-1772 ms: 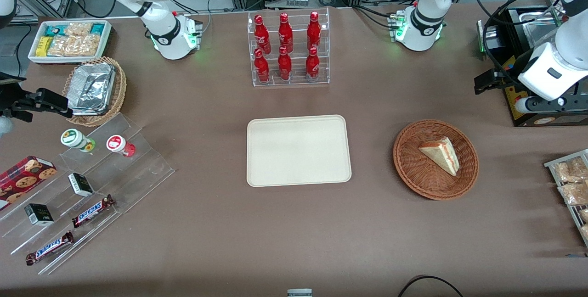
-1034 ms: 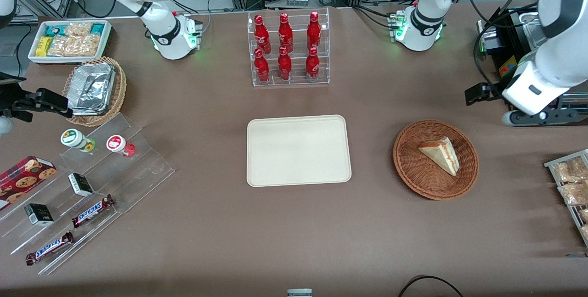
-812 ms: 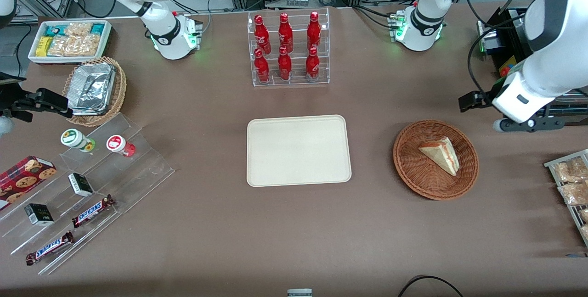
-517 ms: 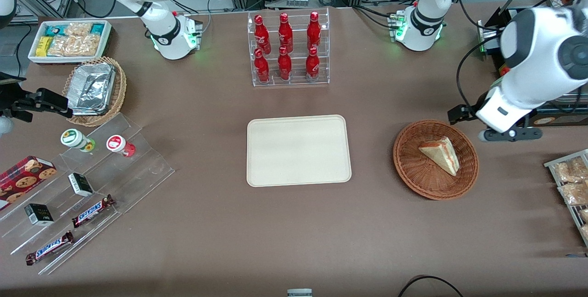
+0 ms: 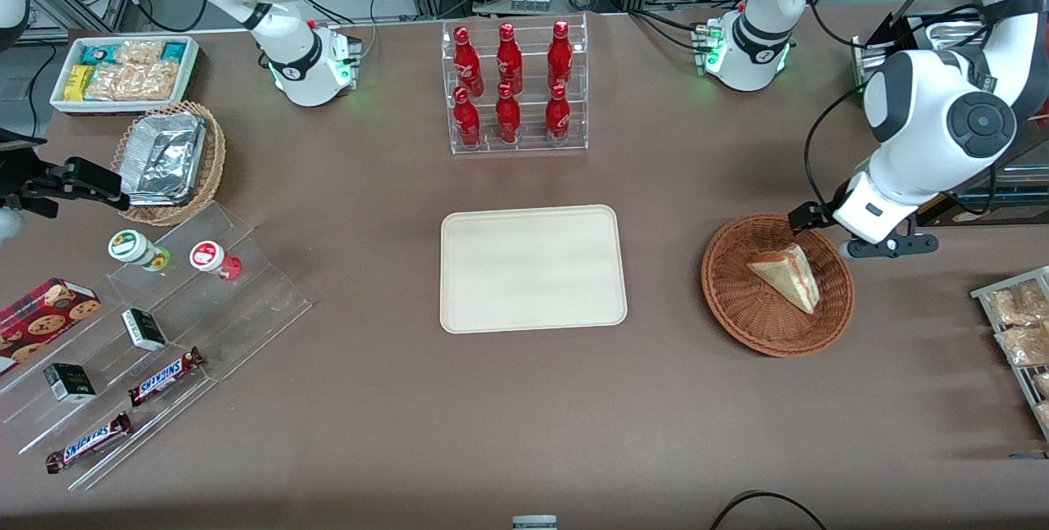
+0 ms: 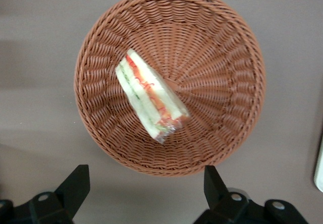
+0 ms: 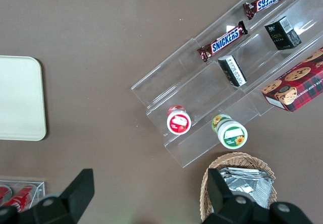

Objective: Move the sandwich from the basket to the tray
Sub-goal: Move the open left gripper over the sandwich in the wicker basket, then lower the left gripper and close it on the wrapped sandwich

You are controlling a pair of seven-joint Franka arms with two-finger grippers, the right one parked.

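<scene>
The gripper (image 6: 144, 183) has been swinging in over the brown table (image 5: 524, 399), fingers spread; below it, one sandwich (image 6: 150, 102) is lying in one basket (image 6: 222, 57); one tray (image 5: 533, 268) is sitting nearby.

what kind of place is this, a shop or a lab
Most likely a robot lab staged as a snack counter: racked red bottles and candy bars sit on a table, cabling racks above. The open gripper hangs above the basket holding the sandwich, near the tray.

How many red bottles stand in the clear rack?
6: three on the upper step, three on the lower step. None seem hidden.
</scene>
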